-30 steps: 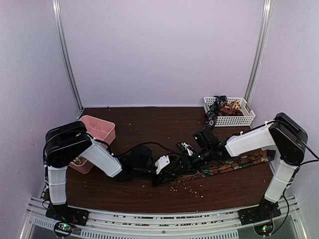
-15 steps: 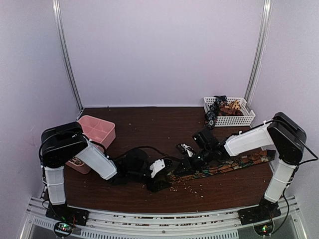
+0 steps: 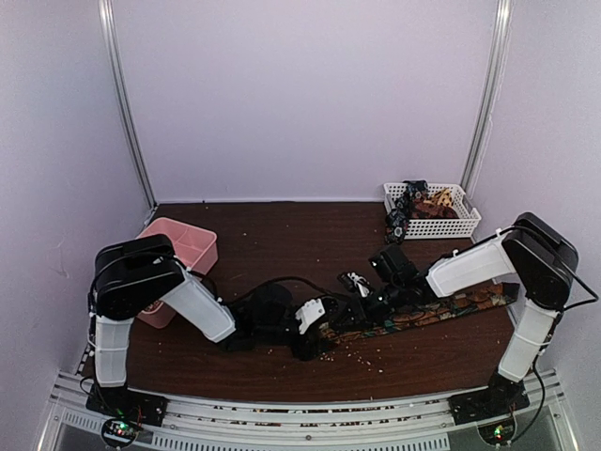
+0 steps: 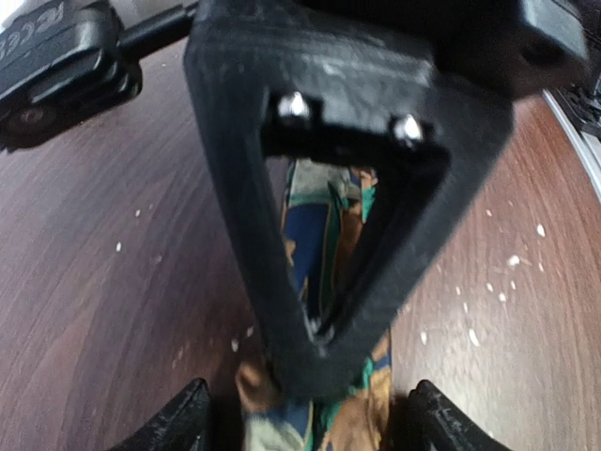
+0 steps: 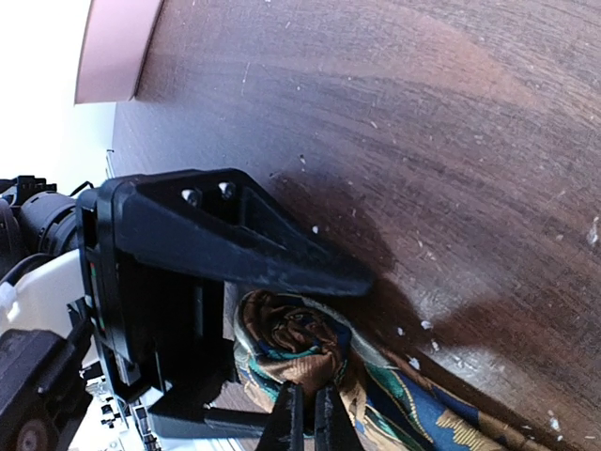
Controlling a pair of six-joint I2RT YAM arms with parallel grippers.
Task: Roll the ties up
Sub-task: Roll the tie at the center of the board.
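Note:
A tie point(image 3: 427, 314) patterned in brown, blue and green lies flat along the table's right front. Its left end is wound into a small coil point(image 5: 293, 340). My right gripper point(image 5: 308, 418) is shut on that coil's edge, pinching the fabric between its tips. My left gripper point(image 4: 310, 425) stands open, its two fingertips point(image 4: 188, 418) on either side of the tie's end point(image 4: 324, 235) without touching it. In the top view both grippers, left point(image 3: 315, 336) and right point(image 3: 350, 314), meet at the tie's left end. The right gripper's black fingers point(image 4: 272, 272) fill the left wrist view.
A white basket point(image 3: 460, 227) at the back right holds more loose ties point(image 3: 424, 203). A pink container point(image 3: 192, 246) stands at the left behind my left arm. Pale crumbs point(image 3: 362, 355) are scattered on the brown table in front of the tie.
My left gripper has opened and let go of the coil. My right gripper has closed on the coil. The left arm's elbow shifted a little.

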